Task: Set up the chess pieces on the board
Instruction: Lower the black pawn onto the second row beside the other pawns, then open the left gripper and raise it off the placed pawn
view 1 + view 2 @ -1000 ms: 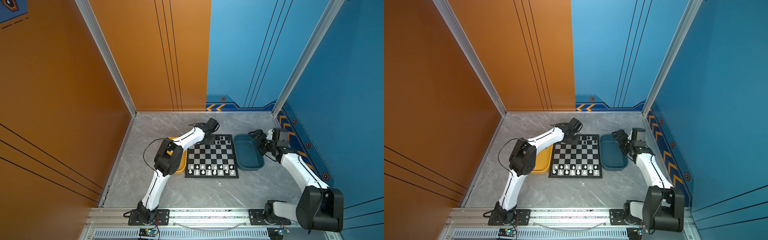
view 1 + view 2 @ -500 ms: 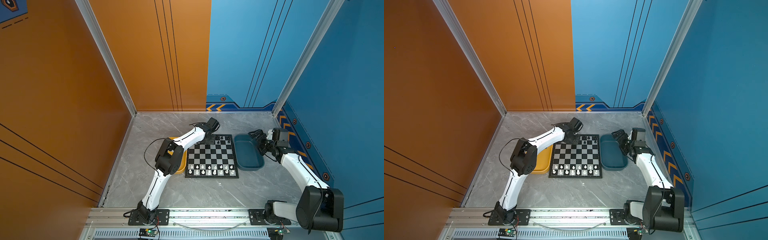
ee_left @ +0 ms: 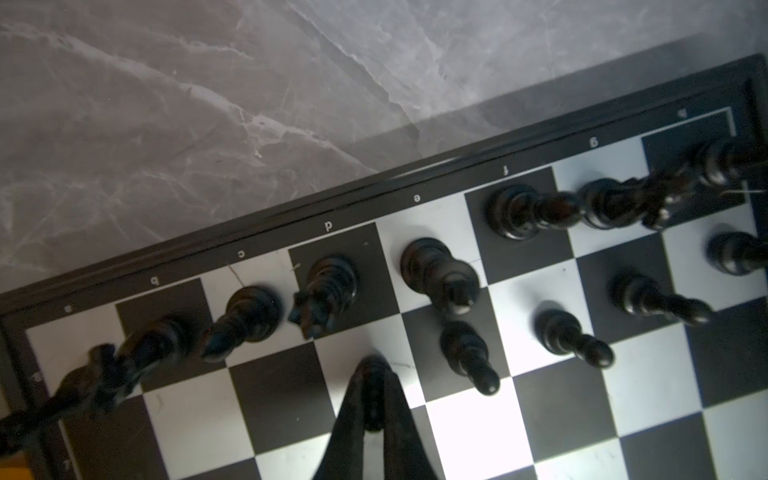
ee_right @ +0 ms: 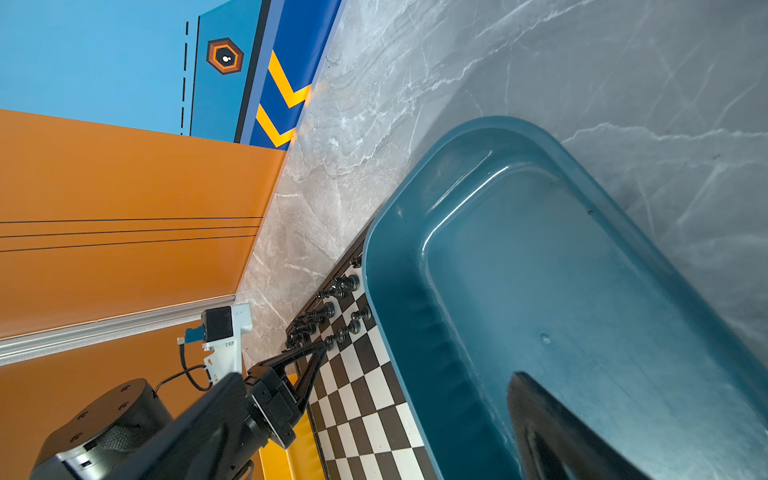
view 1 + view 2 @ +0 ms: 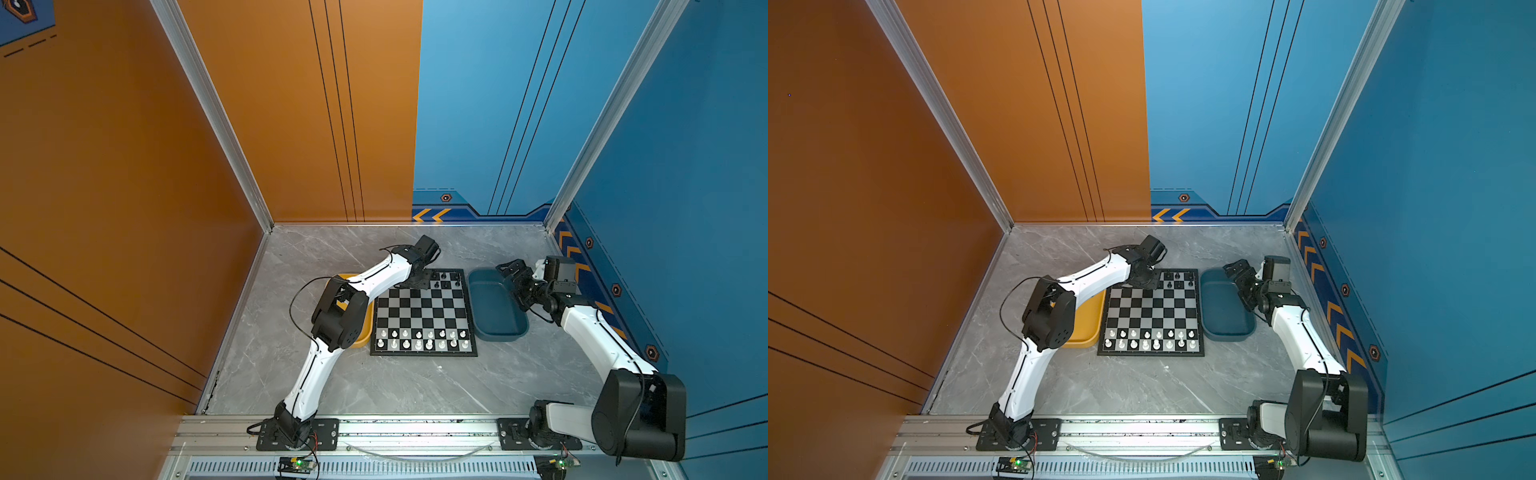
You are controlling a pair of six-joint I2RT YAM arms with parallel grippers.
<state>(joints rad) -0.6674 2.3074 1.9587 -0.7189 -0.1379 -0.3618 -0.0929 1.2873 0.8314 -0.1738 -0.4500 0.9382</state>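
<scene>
The board (image 5: 424,307) lies mid-table, and several black chess pieces (image 3: 440,274) fill its far row. Black pawns (image 3: 569,336) stand on the right part of the second row. My left gripper (image 3: 374,370) is over the far left part of the board (image 5: 1152,309), shut on a black pawn (image 3: 374,399) above a light square beside those pawns. I cannot tell whether that pawn touches the board. My right gripper (image 5: 513,270) hovers over the far end of the dark blue tray. Both fingers show in the right wrist view, wide apart, and nothing is held.
White chessmen (image 5: 419,338) fill the two near rows. A yellow tray (image 5: 365,332) lies left of the board, partly under my left arm's elbow. The dark blue tray (image 5: 494,307) on the right looks empty (image 4: 582,291). Walls stand close on three sides.
</scene>
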